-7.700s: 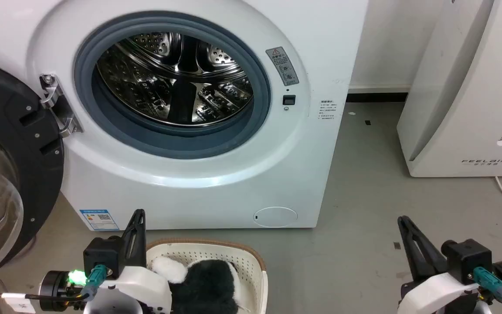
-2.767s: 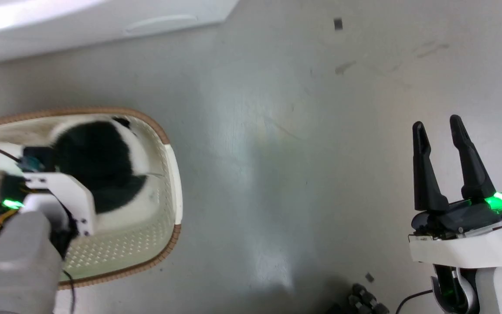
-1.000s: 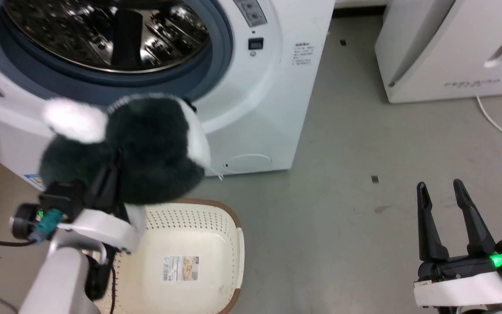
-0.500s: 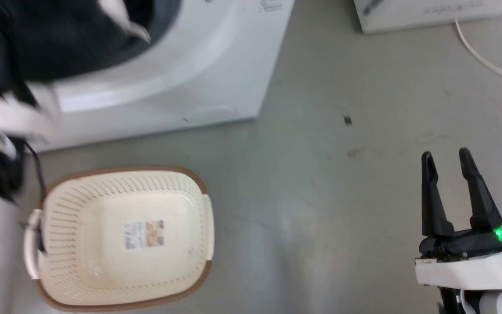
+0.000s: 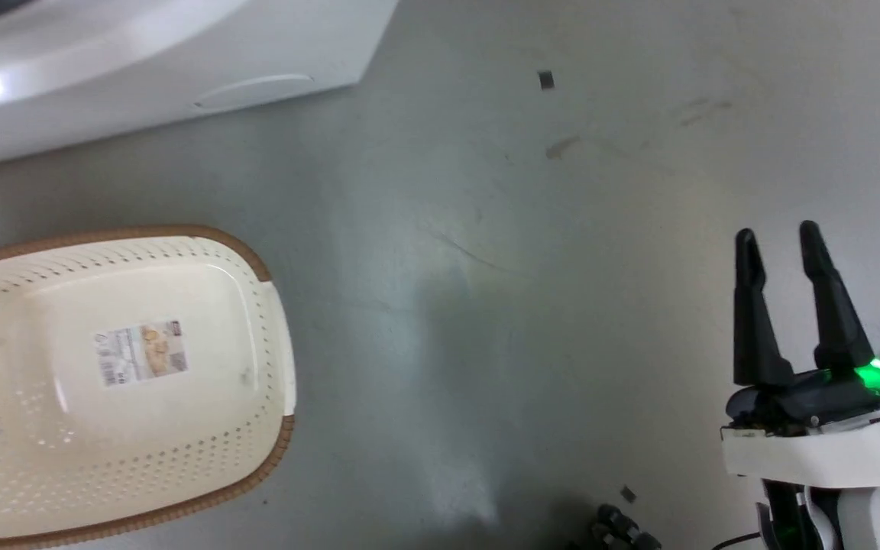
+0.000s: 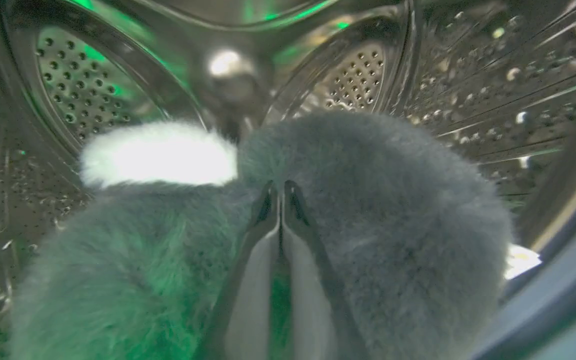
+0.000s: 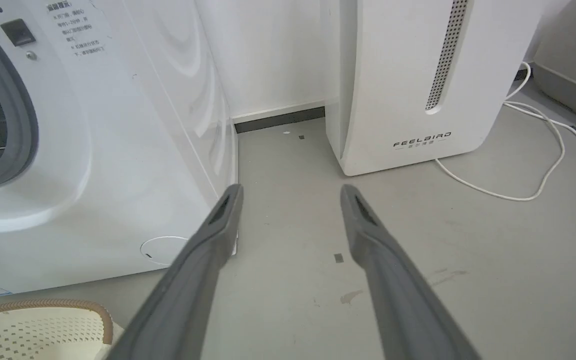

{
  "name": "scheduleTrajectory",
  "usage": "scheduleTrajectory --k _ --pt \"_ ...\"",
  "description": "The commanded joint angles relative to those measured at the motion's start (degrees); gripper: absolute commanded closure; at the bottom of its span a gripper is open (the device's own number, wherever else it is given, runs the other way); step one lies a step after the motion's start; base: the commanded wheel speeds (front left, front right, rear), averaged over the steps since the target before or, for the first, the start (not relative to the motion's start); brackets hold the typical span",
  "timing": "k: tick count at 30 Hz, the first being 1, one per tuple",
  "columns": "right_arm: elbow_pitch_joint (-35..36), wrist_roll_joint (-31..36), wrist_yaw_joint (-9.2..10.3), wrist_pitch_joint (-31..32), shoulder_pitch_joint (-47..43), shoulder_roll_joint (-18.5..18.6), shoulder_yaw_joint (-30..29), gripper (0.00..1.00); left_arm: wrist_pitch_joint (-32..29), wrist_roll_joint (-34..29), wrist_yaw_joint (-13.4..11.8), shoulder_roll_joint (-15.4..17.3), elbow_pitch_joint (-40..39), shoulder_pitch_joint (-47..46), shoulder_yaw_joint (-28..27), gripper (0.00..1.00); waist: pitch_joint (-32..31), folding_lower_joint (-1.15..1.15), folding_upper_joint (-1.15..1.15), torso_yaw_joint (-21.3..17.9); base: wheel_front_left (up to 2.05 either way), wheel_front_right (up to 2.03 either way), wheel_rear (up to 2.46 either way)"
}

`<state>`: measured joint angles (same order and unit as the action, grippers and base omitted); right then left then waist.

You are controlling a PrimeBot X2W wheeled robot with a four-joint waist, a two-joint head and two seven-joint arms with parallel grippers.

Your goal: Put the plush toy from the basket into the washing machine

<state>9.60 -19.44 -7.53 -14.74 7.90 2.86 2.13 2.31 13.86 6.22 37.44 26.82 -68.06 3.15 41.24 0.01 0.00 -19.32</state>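
Observation:
In the left wrist view my left gripper (image 6: 279, 187) is shut on the plush toy (image 6: 378, 210), whose dark fur and white patch sit inside the steel drum of the washing machine (image 6: 363, 80). The cream basket (image 5: 257, 359) with the brown rim lies on the floor at the head view's left, only a sticker on its bottom. The washing machine's white lower front (image 5: 142, 69) runs along the head view's top left and stands at the left of the right wrist view as the washing machine (image 7: 118, 140). My right gripper (image 5: 778, 241) hovers open over the floor, nothing between its fingers (image 7: 218, 220).
A white FEELBIRD appliance (image 7: 418, 80) stands against the wall right of the washer, with a white cable (image 7: 533, 150) trailing over the grey floor beside it. A basket corner (image 7: 43, 320) shows at the lower left of the right wrist view.
The left arm with the toy has left the head view, and the toy is now inside the drum. The head camera has tilted down towards the floor. The right gripper has opened.

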Motion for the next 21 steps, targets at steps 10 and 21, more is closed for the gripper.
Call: scheduleTrajectory --k 10,21 --pt "-0.41 -1.98 0.04 -0.26 3.19 0.01 1.57 0.0 -7.8 -4.07 1.08 3.98 14.83 -15.84 8.57 1.0 7.6 -0.01 0.0 -3.53 0.0 0.0 0.0" --pt "-1.19 -3.75 0.04 -0.26 4.06 0.01 -0.69 0.0 -4.77 0.27 1.25 3.07 22.26 -15.77 15.01 0.0 5.61 -0.01 0.0 -1.78 0.0 0.0 0.0"
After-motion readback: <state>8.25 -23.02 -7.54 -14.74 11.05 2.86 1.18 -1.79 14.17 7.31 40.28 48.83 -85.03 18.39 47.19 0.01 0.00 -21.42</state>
